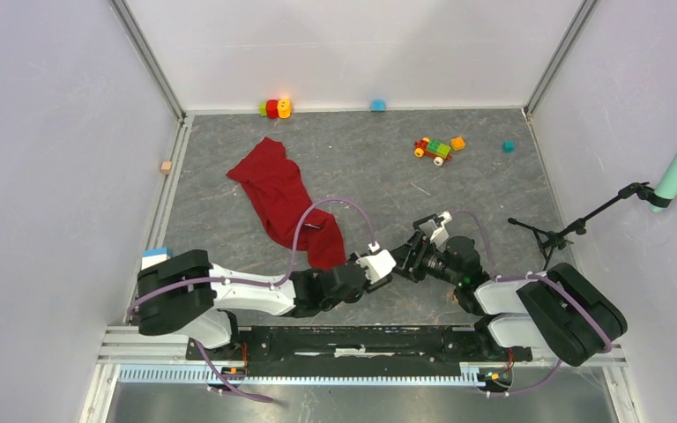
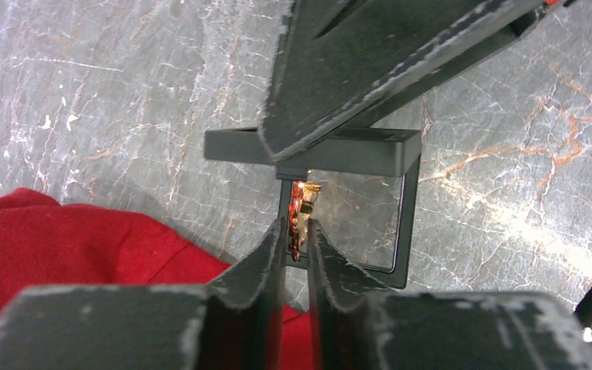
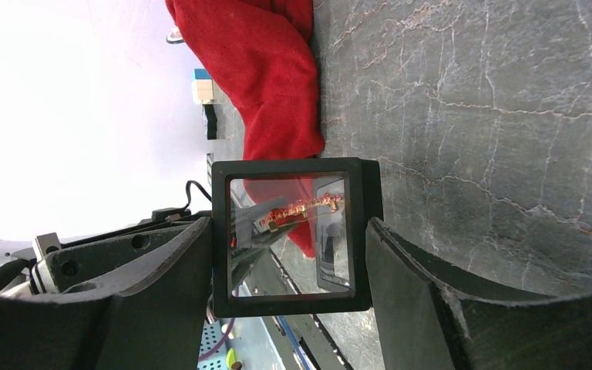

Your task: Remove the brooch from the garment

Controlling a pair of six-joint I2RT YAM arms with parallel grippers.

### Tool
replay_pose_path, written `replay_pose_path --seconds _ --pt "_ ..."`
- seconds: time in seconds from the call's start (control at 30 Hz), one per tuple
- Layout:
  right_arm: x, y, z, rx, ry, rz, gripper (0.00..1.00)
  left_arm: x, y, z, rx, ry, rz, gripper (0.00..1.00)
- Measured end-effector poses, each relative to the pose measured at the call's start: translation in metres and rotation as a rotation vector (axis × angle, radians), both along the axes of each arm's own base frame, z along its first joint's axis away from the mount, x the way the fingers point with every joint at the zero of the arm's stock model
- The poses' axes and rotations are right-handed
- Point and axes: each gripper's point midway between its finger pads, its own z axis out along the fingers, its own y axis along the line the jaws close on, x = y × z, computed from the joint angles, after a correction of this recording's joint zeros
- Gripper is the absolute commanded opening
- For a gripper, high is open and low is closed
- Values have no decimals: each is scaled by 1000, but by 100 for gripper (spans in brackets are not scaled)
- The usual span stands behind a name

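Brooch point(image 2: 299, 216): a small gold and reddish piece at the centre of the left wrist view. It is pinched between the two dark fingers of the left tool point(image 2: 297, 231), whose jaws stand almost together, clamped on it. The brooch is off the garment and held above the grey marbled worktop point(image 1: 458, 194).

Directly beyond it, the right tool point(image 3: 289, 231) holds a black square frame point(image 3: 289, 302) with a clear window, its jaws spread wide and clamped on two opposite edges. Through that window the brooch shows in the upper half. Whether it touches the frame cannot be told.

In the overhead view the two tools meet at lower centre. The deep-red garment point(image 1: 282, 198) lies crumpled left of centre, with its lower end just beside the left arm. Farther back, small coloured toys point(image 1: 434, 149) sit in the upper part of the frame.

The step in hand looks like passing the brooch to the frame. To do it well, the right tool should keep the frame steady. The left jaws should part only once the brooch rests securely, then draw straight back so the pin does not snag and the cloth nearby is not dragged.
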Motion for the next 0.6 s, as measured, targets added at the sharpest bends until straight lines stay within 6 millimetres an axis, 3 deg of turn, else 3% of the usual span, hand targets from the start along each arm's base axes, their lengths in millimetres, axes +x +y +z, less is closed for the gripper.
replay_pose_path --seconds 0.6 --pt "0 0 -4 -5 9 -1 59 -23 -12 -13 63 115 -87 70"
